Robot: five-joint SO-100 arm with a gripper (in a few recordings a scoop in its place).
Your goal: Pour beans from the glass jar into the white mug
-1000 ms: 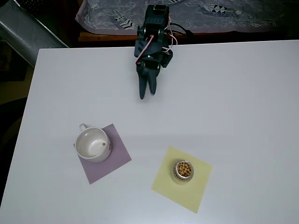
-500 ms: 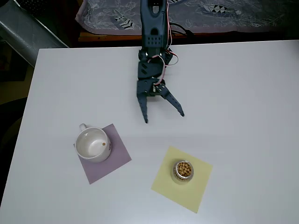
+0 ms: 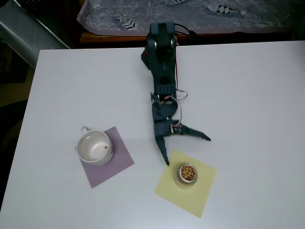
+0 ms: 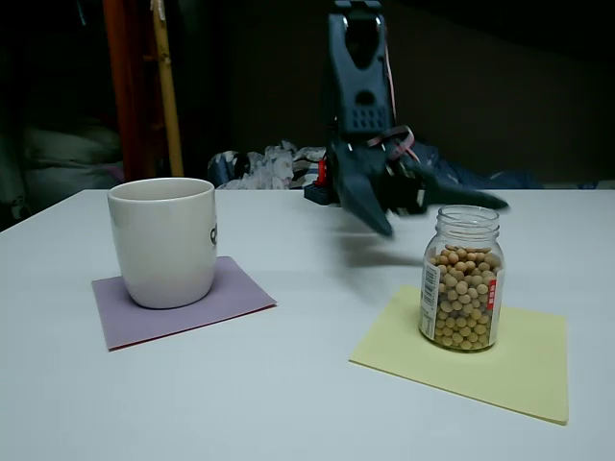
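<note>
The glass jar point(image 3: 187, 175) point(image 4: 462, 279) stands upright on a yellow square mat point(image 3: 185, 189) point(image 4: 468, 351), nearly full of tan beans point(image 3: 188, 172) point(image 4: 462, 299). The white mug point(image 3: 95, 147) point(image 4: 163, 241) sits on a purple mat point(image 3: 106, 156) point(image 4: 179, 299) to the left, with a single bean point(image 3: 105, 147) inside it in the overhead view. My dark gripper point(image 3: 187, 150) point(image 4: 437, 216) is open wide, hanging just behind the jar and above the table. One finger points at the yellow mat's edge, the other spreads to the right. Nothing is between them.
The arm point(image 3: 162, 67) reaches out from the table's far edge. A patterned cloth point(image 3: 190, 14) lies behind the white table point(image 3: 248, 95). A grey padded thing point(image 3: 26, 31) lies at the far left corner.
The arm has stretched forward from near its base toward the jar. The gripper went from partly open to wide open.
</note>
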